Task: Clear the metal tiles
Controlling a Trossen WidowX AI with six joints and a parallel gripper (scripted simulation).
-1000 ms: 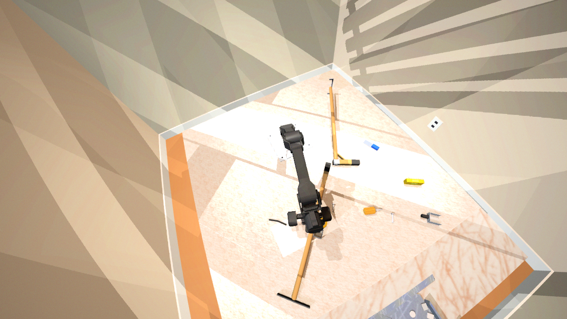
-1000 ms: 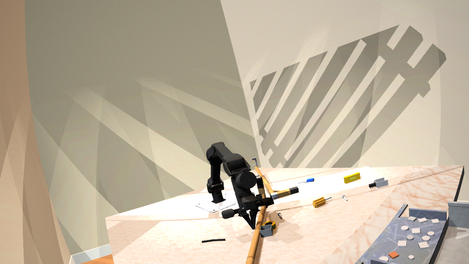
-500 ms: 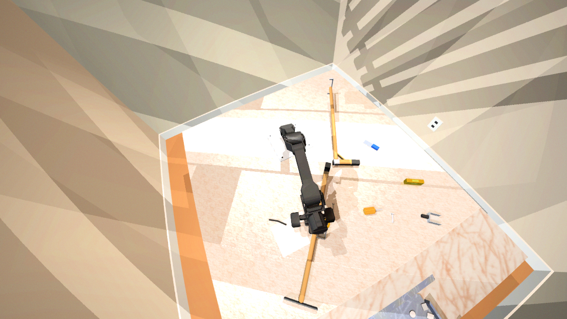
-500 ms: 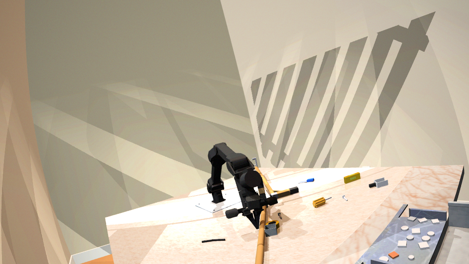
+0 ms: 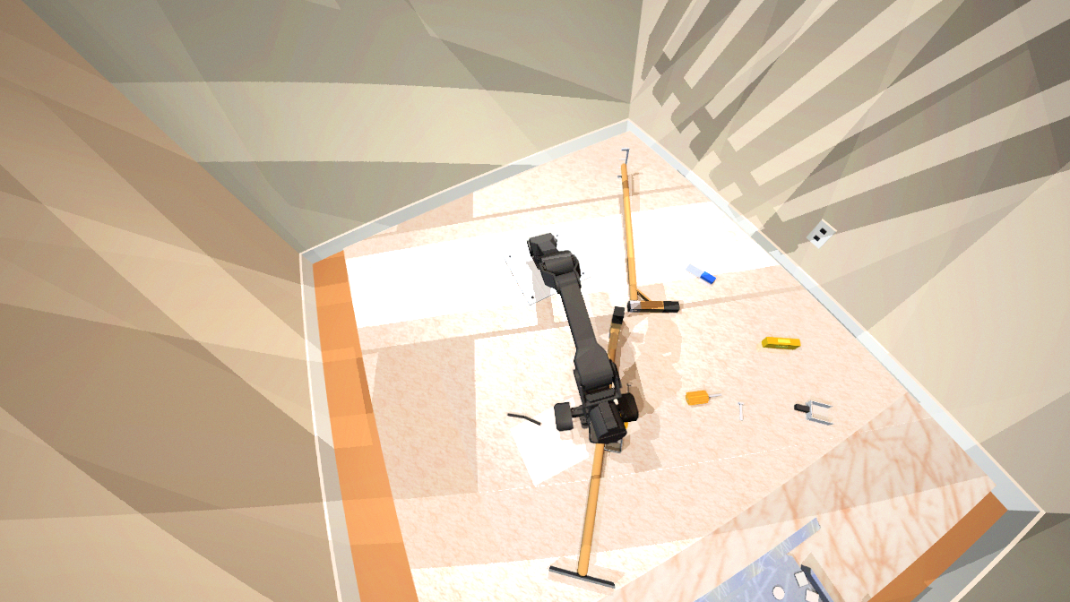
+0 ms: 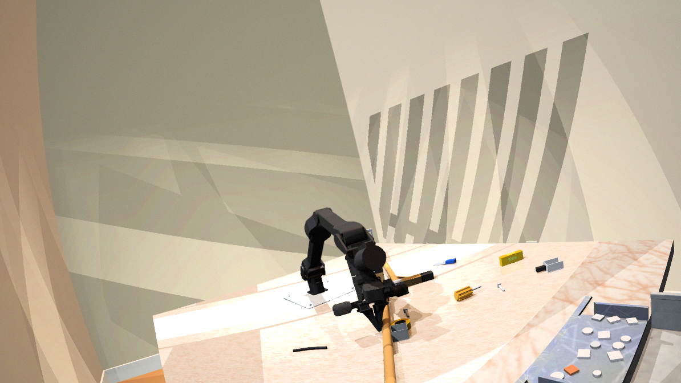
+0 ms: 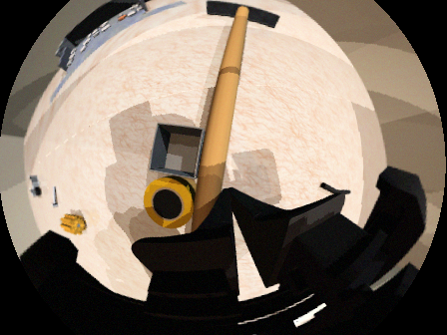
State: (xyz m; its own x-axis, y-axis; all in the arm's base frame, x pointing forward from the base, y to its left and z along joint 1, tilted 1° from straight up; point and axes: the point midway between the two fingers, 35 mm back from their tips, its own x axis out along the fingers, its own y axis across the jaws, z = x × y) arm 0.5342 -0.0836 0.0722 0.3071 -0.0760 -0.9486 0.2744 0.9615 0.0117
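Observation:
The long scraper, with a wooden handle (image 5: 590, 508) (image 6: 388, 354) (image 7: 225, 107) and wide black blade (image 5: 582, 576) (image 7: 259, 17), lies on the table. My gripper (image 6: 379, 328) (image 7: 227, 191) is shut and empty, low beside the handle; the wrist view shows the fingertips at its right edge. Whether they touch it is unclear. In the top view the arm hides the fingertips. The blue-grey bench plate (image 5: 748, 583) (image 6: 564, 333) is at the lower right, with several pale round and square tiles (image 6: 583, 353) and an orange tile (image 6: 571, 369). A grey box (image 6: 667, 309) stands beyond it, partly cut off.
A yellow tape ring (image 7: 152, 201) and an open grey square box (image 6: 399, 331) (image 7: 160, 147) sit against the handle's other side. A black rod (image 5: 523, 417) (image 6: 309, 349) (image 7: 335, 188) lies opposite. A long hooked tool (image 5: 628, 231), a hammer-like tool (image 5: 653, 306) and an orange screwdriver (image 5: 696, 398) lie around.

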